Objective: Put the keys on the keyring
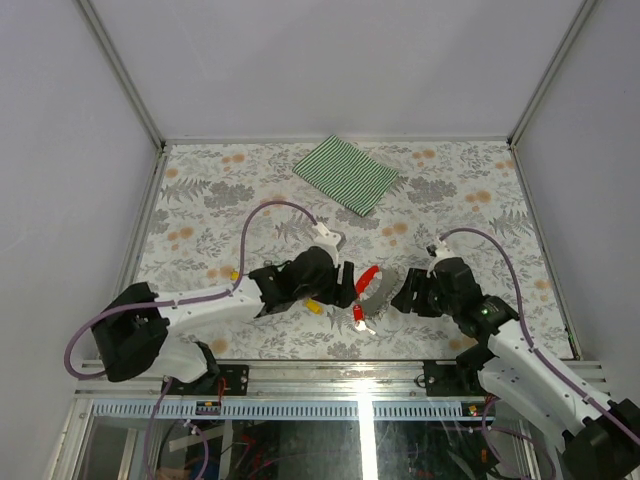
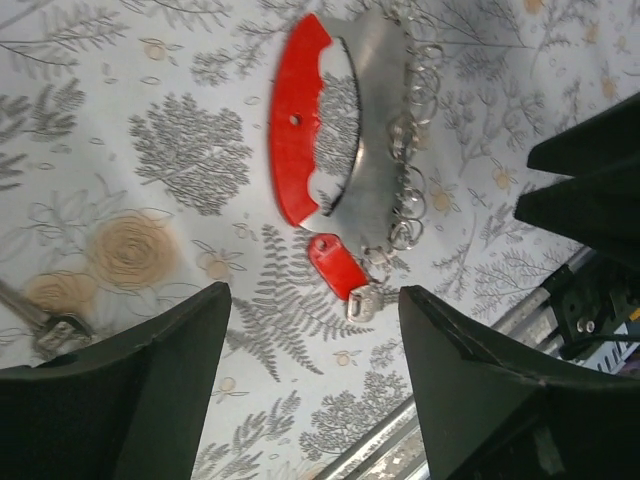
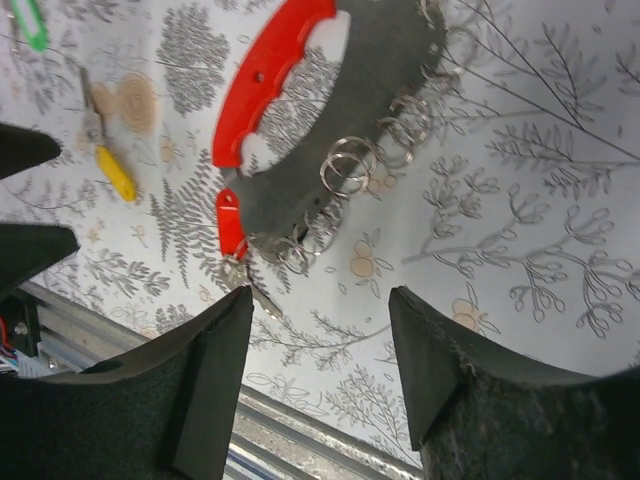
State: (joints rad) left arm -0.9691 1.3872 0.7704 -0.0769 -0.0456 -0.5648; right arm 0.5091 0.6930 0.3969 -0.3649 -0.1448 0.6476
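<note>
- Your left gripper (image 2: 315, 300) and right gripper (image 3: 320, 300) both hang with fingers apart and empty, flanking the keyring. That likely lets 1 steady it while the other threads.
- The keyring (image 1: 370, 285) lies flat on the table (image 1: 450, 190) between them. Its long axis runs near-to-far, red handle toward the left arm, ringed edge toward the right.
- 1 red-headed key (image 2: 337, 265) already hangs at its near end.
- The yellow key (image 3: 115, 172) lies loose nearby, blade pointing away from you; the green key (image 3: 30, 22) lies farther off.
</note>
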